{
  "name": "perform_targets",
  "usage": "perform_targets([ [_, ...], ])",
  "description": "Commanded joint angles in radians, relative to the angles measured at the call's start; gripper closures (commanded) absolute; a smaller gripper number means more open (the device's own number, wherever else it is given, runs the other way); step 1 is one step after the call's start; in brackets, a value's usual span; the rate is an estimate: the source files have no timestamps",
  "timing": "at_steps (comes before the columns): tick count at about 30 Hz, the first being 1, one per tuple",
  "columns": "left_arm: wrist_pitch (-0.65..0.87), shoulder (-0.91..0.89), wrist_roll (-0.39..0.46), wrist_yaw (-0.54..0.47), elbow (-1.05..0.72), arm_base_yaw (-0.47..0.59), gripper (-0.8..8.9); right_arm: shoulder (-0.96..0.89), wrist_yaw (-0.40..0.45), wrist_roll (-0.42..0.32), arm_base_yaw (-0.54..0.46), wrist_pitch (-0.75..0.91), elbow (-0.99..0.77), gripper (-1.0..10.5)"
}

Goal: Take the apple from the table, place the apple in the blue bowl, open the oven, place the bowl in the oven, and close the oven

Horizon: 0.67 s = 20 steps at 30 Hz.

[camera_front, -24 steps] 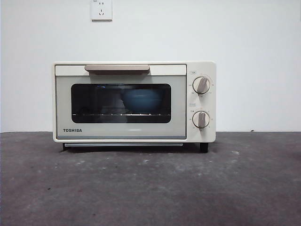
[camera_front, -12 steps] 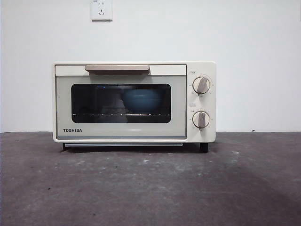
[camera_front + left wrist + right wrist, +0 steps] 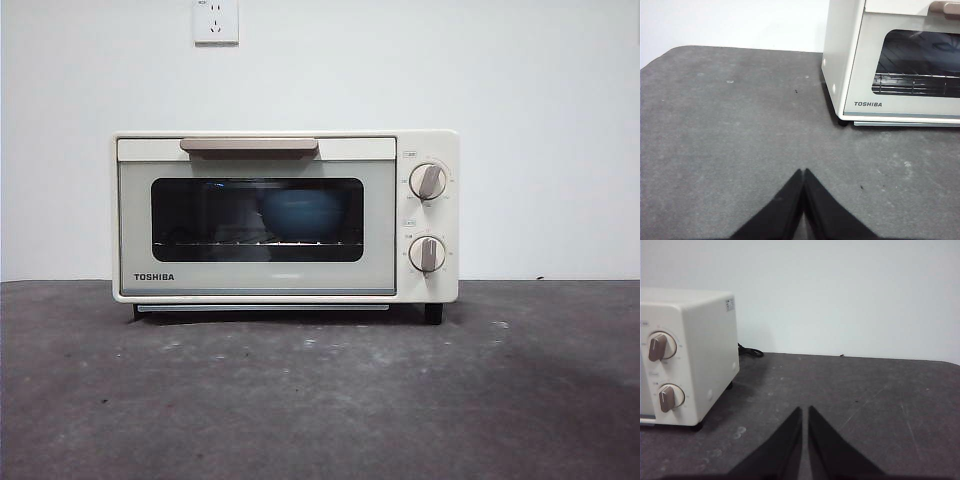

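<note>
TOSHIBA reads in black on the door of the oven [image 3: 285, 216], lower left corner; small marks ring the two knobs [image 3: 428, 181], too fine for you to read. Door shut. The blue bowl [image 3: 304, 214] sits on the rack behind the dark glass; the apple is probably inside it, hidden from view. Left gripper [image 3: 803, 172]: jaws pressed together, empty, over bare table [image 3: 320, 400], oven well off to one side. Right gripper [image 3: 805, 411]: jaws nearly touching, empty, near the oven's knob end.
</note>
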Motion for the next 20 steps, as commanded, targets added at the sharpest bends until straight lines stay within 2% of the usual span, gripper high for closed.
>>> perform_targets([
  [1, -0.002, -0.002, -0.006, 0.002, -0.024, 0.002, 8.06, -0.019, 0.001, 0.004, 0.000, -0.022, -0.016, 9.4],
  [13, -0.002, -0.002, -0.006, 0.002, -0.024, 0.002, 8.06, -0.050, 0.000, 0.005, 0.000, -0.291, -0.016, 9.4],
  [20, -0.002, -0.002, -0.006, 0.002, -0.024, 0.002, 8.06, -0.050, 0.000, 0.026, 0.000, -0.268, -0.016, 9.4],
])
